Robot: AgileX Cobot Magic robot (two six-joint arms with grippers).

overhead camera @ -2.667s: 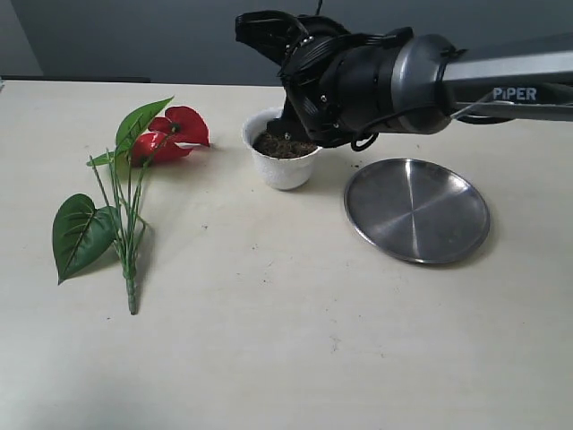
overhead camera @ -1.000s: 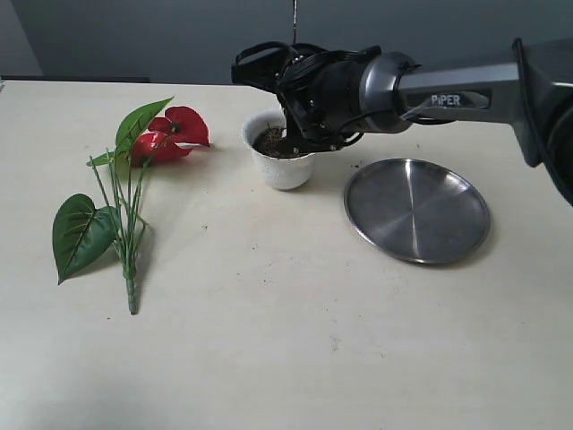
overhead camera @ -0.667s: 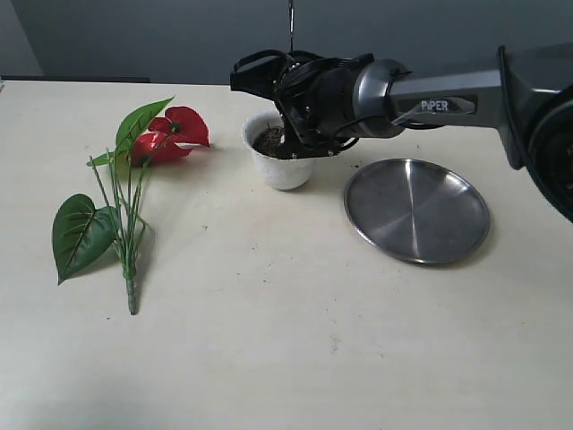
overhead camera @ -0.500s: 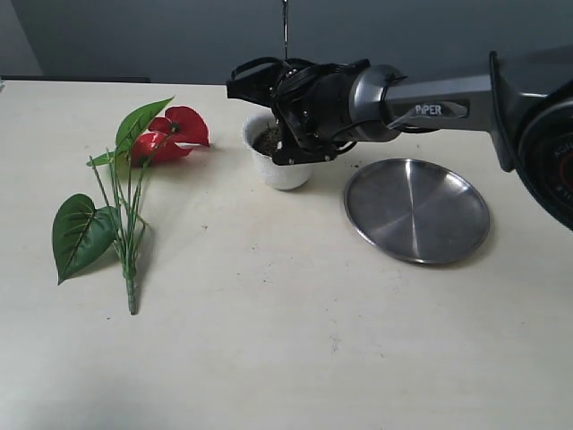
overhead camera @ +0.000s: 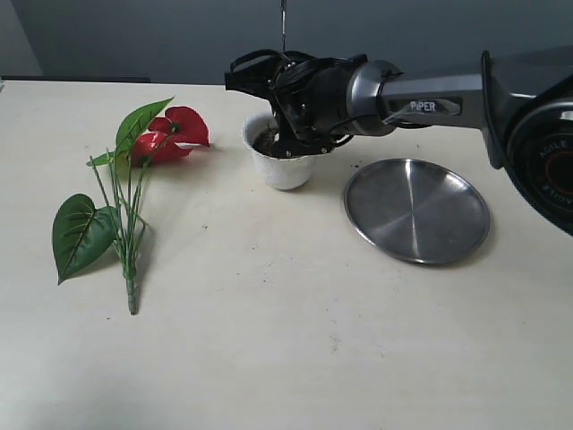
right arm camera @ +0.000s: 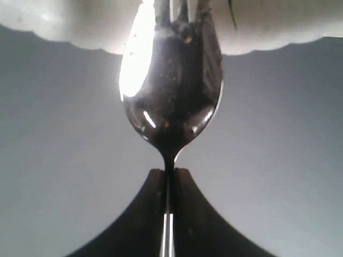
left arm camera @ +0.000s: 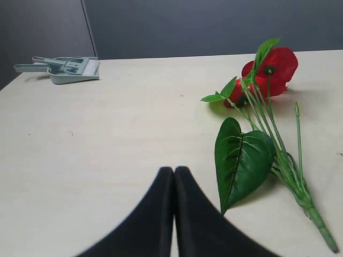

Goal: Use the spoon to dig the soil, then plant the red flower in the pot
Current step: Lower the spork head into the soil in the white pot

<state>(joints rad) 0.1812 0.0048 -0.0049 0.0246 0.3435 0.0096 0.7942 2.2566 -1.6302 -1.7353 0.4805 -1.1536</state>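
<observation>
The right pincer point(right arm camera: 169, 175) is clamped on the thin handle of the spoon point(right arm camera: 171, 101), its jaws pressed against the steel from both sides. The spoon's tined tip points at the scalloped rim of the pot point(right arm camera: 69, 27), and dark crumbs cling to the bowl. In the exterior view the handle stands upright above the arm, which reaches across to the pot point(overhead camera: 285, 170), hanging over its 3 o'clock side. The soil point(overhead camera: 268, 141) shows dark inside the pot.

The red flower point(overhead camera: 175, 133) lies flat on the tabletop point(overhead camera: 269, 340) at the pot's 9 o'clock, well apart from it, with its stems running towards 7 o'clock. A round steel plate point(overhead camera: 417, 209) lies at the pot's 4 o'clock, near but not touching.

The left pincer point(left arm camera: 173, 179) is shut with nothing between its jaws, high over the tabletop beside the flower's leaves. A grey-green dustpan point(left arm camera: 69, 68) lies far beyond it.
</observation>
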